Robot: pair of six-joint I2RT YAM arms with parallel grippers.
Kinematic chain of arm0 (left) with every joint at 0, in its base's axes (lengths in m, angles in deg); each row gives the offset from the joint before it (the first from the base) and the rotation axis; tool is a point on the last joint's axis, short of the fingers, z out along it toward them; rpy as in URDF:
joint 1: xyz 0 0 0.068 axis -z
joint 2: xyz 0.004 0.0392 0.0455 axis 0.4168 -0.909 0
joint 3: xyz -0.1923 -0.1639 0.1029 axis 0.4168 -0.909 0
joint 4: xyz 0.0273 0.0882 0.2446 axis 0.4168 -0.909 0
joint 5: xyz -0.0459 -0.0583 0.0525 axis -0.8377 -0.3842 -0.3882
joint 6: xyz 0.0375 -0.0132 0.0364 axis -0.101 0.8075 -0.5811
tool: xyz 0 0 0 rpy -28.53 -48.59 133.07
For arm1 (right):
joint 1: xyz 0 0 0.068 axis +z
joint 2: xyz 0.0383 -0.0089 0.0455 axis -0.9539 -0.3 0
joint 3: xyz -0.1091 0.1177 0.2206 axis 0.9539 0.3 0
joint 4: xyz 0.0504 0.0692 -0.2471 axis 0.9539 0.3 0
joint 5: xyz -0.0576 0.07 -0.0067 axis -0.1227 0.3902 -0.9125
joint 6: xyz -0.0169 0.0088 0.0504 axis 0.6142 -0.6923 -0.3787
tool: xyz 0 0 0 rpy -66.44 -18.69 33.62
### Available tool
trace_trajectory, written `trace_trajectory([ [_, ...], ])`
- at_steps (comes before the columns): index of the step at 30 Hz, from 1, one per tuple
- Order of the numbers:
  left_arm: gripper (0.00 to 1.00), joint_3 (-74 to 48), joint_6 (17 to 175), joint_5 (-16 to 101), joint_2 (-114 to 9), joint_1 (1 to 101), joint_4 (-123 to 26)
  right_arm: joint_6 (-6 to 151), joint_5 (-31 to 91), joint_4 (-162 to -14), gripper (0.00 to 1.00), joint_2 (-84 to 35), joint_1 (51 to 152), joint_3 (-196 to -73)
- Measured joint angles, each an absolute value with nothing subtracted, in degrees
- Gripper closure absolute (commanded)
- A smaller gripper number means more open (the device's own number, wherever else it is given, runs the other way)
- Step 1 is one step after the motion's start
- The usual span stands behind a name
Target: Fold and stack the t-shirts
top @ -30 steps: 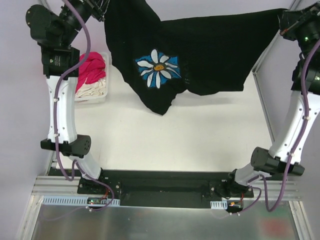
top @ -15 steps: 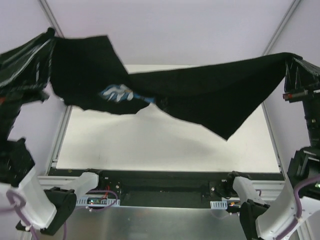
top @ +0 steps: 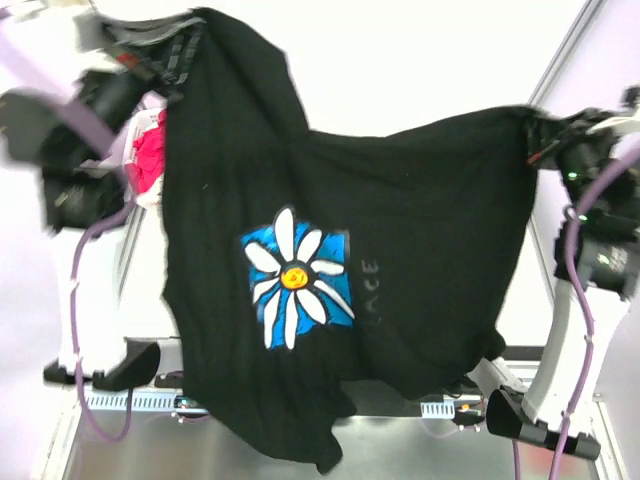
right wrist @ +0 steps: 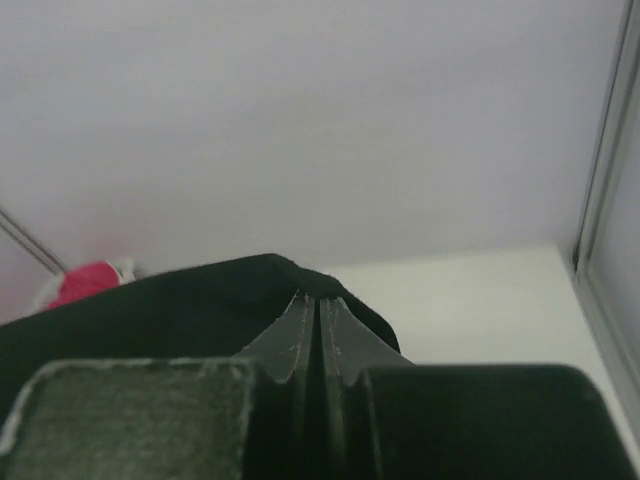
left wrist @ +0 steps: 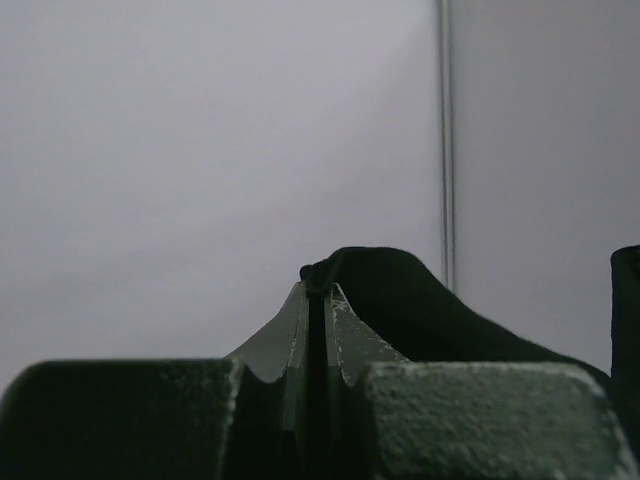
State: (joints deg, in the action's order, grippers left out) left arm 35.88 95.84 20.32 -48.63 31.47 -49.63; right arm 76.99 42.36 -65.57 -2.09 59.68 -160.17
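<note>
A black t-shirt [top: 400, 250] with a white daisy on a blue square [top: 297, 277] hangs spread in the air between both arms, its lower edge drooping over the near rail. My left gripper [top: 165, 45] is shut on the shirt's top left corner; the left wrist view shows black cloth [left wrist: 400, 300] pinched at the tips of that gripper [left wrist: 318, 288]. My right gripper [top: 540, 135] is shut on the top right corner, and black cloth [right wrist: 180, 300] bunches over the tips of that gripper [right wrist: 320, 300]. Magenta-pink cloth [top: 150, 155] peeks out behind the shirt's left edge.
The white tabletop [top: 145, 280] lies mostly hidden under the hanging shirt. Metal frame posts [top: 565, 55] rise at the right. A pink bundle [right wrist: 85, 282] shows far left in the right wrist view. The arm bases sit on the near rail [top: 150, 400].
Both arms swung the black shirt: it was stretched higher and twisted half a second ago, and now hangs flat facing up with the daisy print in full view, nearer the front edge.
</note>
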Motion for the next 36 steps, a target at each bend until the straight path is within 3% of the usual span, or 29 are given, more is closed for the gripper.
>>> trace_trajectory([
  [6,1.00,18.7,96.6,19.8,-65.2,31.5,-45.4,75.8,39.5,-79.3,0.99,-6.1,59.7,-125.9],
  [11,1.00,14.4,98.0,17.1,-85.2,31.4,-42.9,74.6,38.4,-88.9,0.99,-22.1,59.7,-116.0],
  [14,1.00,15.8,99.9,14.5,-96.1,31.4,-40.5,74.6,39.5,-92.7,0.99,-36.5,59.8,-120.3],
  [19,1.00,33.3,103.8,12.4,-117.4,31.7,-39.4,75.4,42.3,-93.3,0.99,-59.9,60.1,-141.4],
  [25,0.94,47.6,104.8,16.8,-128.9,31.7,-40.7,76.0,42.7,-91.1,0.99,-73.0,60.4,-159.3],
  [27,0.87,49.5,104.8,18.9,-129.7,31.7,-40.7,76.3,42.4,-90.9,0.99,-75.2,60.4,-163.2],
  [28,0.72,50.8,104.8,20.3,-130.0,31.7,-40.8,76.5,42.4,-90.5,0.98,-76.5,60.4,-165.6],
  [29,0.53,52.3,104.9,21.5,-130.5,31.7,-40.7,76.6,42.3,-90.3,0.64,-78.0,60.4,-168.3],
  [30,0.04,53.9,105.1,22.8,-130.9,31.7,-40.7,76.6,42.1,-89.9,0.41,-79.5,60.4,-171.0],
  [32,0.01,57.1,105.8,25.9,-131.8,31.7,-40.5,76.4,42.1,-87.8,0.05,-82.6,60.4,-176.6],
  [36,0.01,59.9,106.6,29.9,-131.4,31.8,-42.8,77.1,41.9,-81.7,0.04,-85.5,60.4,-183.5],
])
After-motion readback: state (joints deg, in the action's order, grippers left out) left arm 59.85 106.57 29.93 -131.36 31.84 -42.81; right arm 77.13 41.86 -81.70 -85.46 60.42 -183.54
